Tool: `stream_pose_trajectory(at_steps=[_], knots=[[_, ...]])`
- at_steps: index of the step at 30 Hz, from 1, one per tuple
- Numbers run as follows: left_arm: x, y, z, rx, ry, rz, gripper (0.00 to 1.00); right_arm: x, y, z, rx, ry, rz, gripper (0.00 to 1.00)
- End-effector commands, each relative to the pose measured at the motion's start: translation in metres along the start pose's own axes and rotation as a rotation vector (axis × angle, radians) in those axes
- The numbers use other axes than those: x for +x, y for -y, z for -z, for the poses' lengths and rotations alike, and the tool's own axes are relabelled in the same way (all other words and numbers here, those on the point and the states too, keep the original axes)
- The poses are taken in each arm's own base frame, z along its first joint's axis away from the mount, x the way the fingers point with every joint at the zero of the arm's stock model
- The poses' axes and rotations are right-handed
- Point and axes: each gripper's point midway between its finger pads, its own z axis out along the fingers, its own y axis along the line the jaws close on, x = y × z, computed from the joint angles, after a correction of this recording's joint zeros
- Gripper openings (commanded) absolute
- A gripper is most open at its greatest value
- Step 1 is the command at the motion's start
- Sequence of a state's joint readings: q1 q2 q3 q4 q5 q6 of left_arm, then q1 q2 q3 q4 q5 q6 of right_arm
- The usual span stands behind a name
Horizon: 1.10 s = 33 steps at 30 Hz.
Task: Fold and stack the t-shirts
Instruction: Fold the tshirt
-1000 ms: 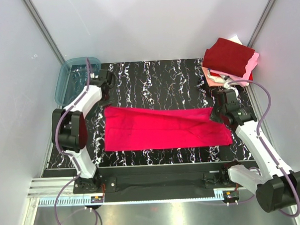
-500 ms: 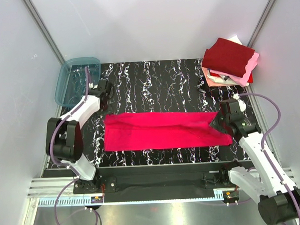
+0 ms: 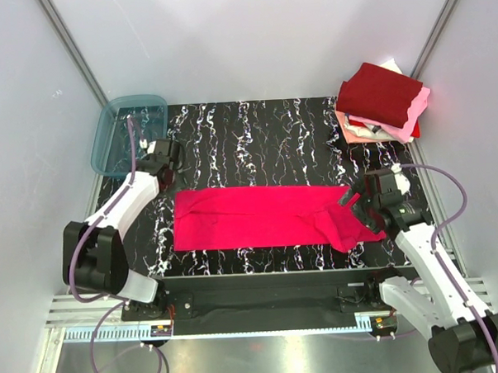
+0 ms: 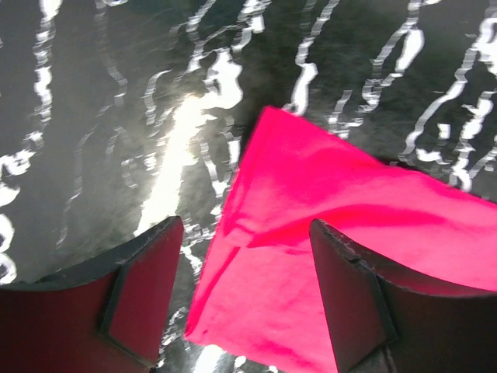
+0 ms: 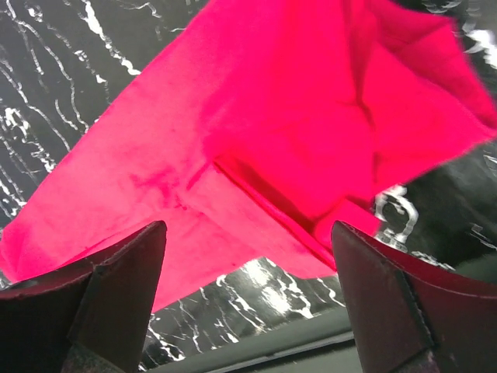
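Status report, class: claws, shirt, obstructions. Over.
Claws: left claw open, right claw open. Task item: bright pinkish-red cloth t-shirt, flat folded strip, right end rumpled. Nothing blocking it.

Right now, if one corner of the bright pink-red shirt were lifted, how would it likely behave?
Probably floppy: the bright pink-red shirt lies flat, and its right end is bunched into soft folds. Likely light, being thin cloth. Pushed, it would probably wrinkle rather than slide whole across the table.

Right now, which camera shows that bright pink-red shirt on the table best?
The top external view: it shows the whole bright pinkish-red shirt, a long strip, rumpled at its right end. The left wrist view catches only the left end; the right wrist view only the rumpled end.
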State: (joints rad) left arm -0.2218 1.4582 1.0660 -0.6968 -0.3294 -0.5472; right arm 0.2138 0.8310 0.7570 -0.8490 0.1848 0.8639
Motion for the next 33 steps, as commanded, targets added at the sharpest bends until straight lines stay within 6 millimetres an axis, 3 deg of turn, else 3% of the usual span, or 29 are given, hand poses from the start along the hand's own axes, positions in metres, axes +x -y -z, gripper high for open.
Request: stream_pose_trajectory(at_steps=[1, 6, 10, 12, 13, 14, 15, 16, 18, 21, 22, 24, 25, 27, 28, 29, 30, 31, 33], knots=[[0.003, 0.031, -0.009, 0.096, 0.012, -0.019, 0.7, 0.003, -0.018, -0.018, -0.058, -0.022, -0.019, 0.92], [0.02, 0.056, -0.028, 0.115, -0.032, -0.084, 0.67, 0.016, -0.027, -0.064, -0.006, -0.114, 0.034, 0.91], [0.046, 0.069, -0.049, 0.111, -0.115, -0.133, 0.63, 0.027, -0.031, -0.101, 0.042, -0.203, 0.111, 0.9], [0.058, 0.07, -0.058, 0.102, -0.151, -0.153, 0.6, 0.032, -0.034, -0.122, 0.078, -0.256, 0.138, 0.9], [0.063, 0.069, -0.06, 0.095, -0.163, -0.16, 0.59, 0.029, -0.046, -0.127, 0.056, -0.267, 0.157, 0.9], [0.067, 0.067, -0.063, 0.083, -0.173, -0.166, 0.56, 0.037, -0.042, -0.141, 0.087, -0.314, 0.17, 0.9], [0.072, 0.064, -0.064, 0.069, -0.187, -0.174, 0.55, 0.037, -0.044, -0.147, 0.097, -0.327, 0.185, 0.9], [0.08, 0.06, -0.068, 0.049, -0.207, -0.188, 0.55, 0.032, -0.06, -0.15, 0.061, -0.347, 0.203, 0.89], [0.089, 0.053, -0.067, 0.015, -0.226, -0.204, 0.52, 0.037, -0.062, -0.166, 0.085, -0.402, 0.231, 0.88], [0.103, 0.048, -0.059, 0.028, -0.256, -0.215, 0.5, 0.027, -0.083, -0.186, 0.084, -0.428, 0.27, 0.87], [0.111, 0.047, -0.054, 0.04, -0.276, -0.218, 0.49, 0.012, -0.104, -0.188, 0.06, -0.409, 0.286, 0.86], [0.119, 0.046, -0.043, 0.051, -0.292, -0.219, 0.48, 0.012, -0.108, -0.209, 0.086, -0.441, 0.299, 0.85], [0.131, 0.045, -0.036, 0.052, -0.31, -0.24, 0.48, -0.003, -0.13, -0.211, 0.063, -0.424, 0.305, 0.85], [0.145, 0.05, -0.014, 0.085, -0.311, -0.254, 0.47, 0.005, -0.134, -0.236, 0.081, -0.477, 0.308, 0.84], [0.159, 0.044, -0.008, 0.084, -0.329, -0.262, 0.48, -0.006, -0.157, -0.236, 0.039, -0.471, 0.307, 0.83], [0.167, 0.045, 0.0, 0.096, -0.333, -0.242, 0.48, 0.005, -0.155, -0.252, 0.054, -0.509, 0.31, 0.8], [0.167, 0.048, 0.012, 0.134, -0.308, -0.222, 0.48, 0.009, -0.164, -0.256, 0.034, -0.525, 0.317, 0.78], [0.185, 0.046, 0.019, 0.155, -0.333, -0.238, 0.49, 0.003, -0.187, -0.254, -0.015, -0.522, 0.319, 0.77], [0.193, 0.055, 0.032, 0.228, -0.336, -0.204, 0.49, 0.018, -0.191, -0.272, -0.013, -0.567, 0.329, 0.74]])
